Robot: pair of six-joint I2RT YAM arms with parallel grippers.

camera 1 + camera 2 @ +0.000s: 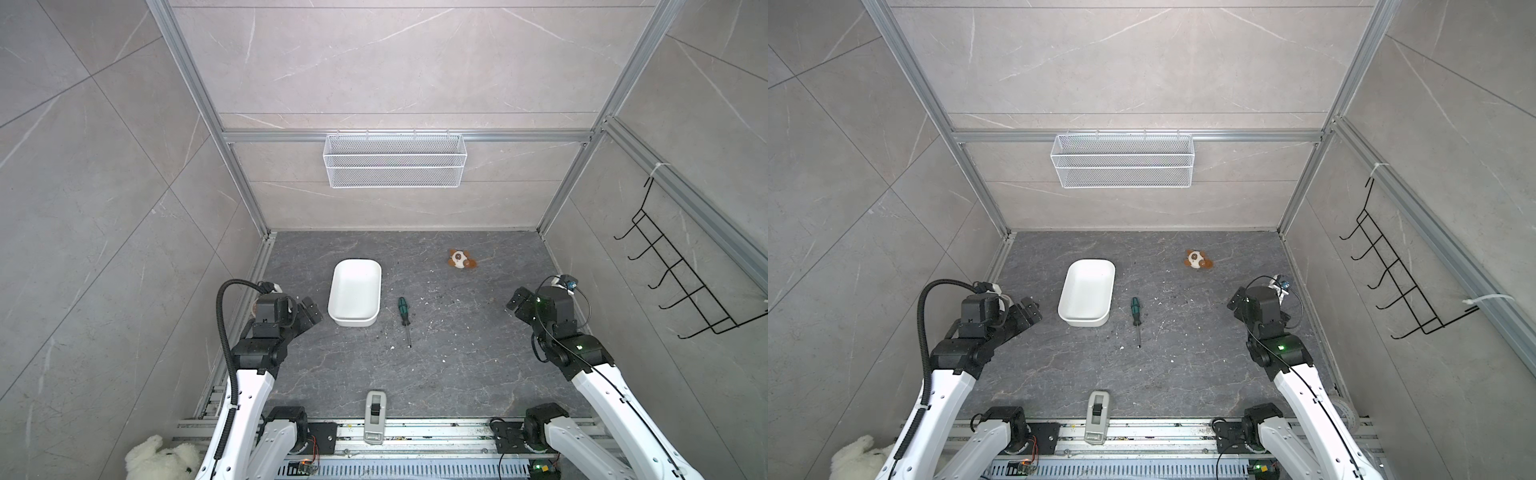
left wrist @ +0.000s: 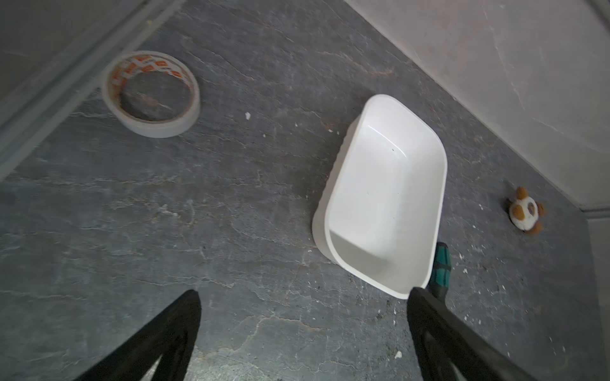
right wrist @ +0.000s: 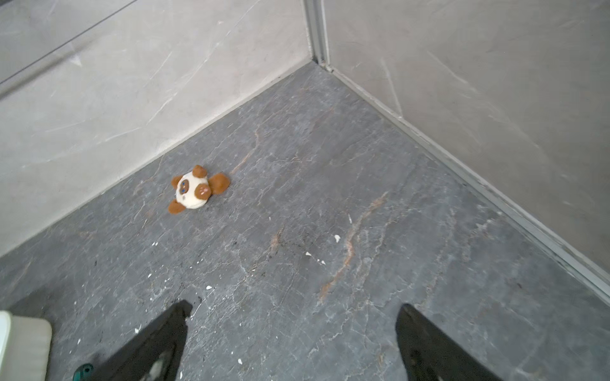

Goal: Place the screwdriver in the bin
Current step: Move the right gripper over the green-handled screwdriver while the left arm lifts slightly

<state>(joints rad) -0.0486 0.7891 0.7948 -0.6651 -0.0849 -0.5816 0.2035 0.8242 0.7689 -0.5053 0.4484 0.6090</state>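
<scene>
Your screwdriver [image 1: 403, 311] lies flat on the dark stone-look bench [image 1: 457, 365], just beside the bin [image 1: 354, 291] at its 3 o'clock, with a strip of bench between them. The green-and-black handle points to 12 and the thin shaft runs down toward 6, leaning a touch to 5. So it's outside the bin, operator, and both top views show the white tub open side up with its bare floor showing. Your left end effector [image 1: 315, 314] hangs at the bin's 9 o'clock, near its front left corner. The left wrist view shows the two dark fingers [image 2: 171, 330] spread wide with only bench between them, and a flash of green handle peeks past the bin's corner behind one finger. Your right end effector [image 3: 294, 306] sits well apart from the tool, out at its 3 o'clock, with its fingers also wide and gripping nothing. A small brown-and-cream plush toy [image 1: 460, 259] rests at the screwdriver's 1 o'clock, toward the back wall. The left wrist view also catches a roll of tape [image 2: 150, 94] lying flat on the bench, but the top views don't let you place it. A white wire mesh basket [image 1: 395, 160] hangs on the back wall at 12, and a black hook rack [image 1: 681, 270] on the side wall at 3.
</scene>
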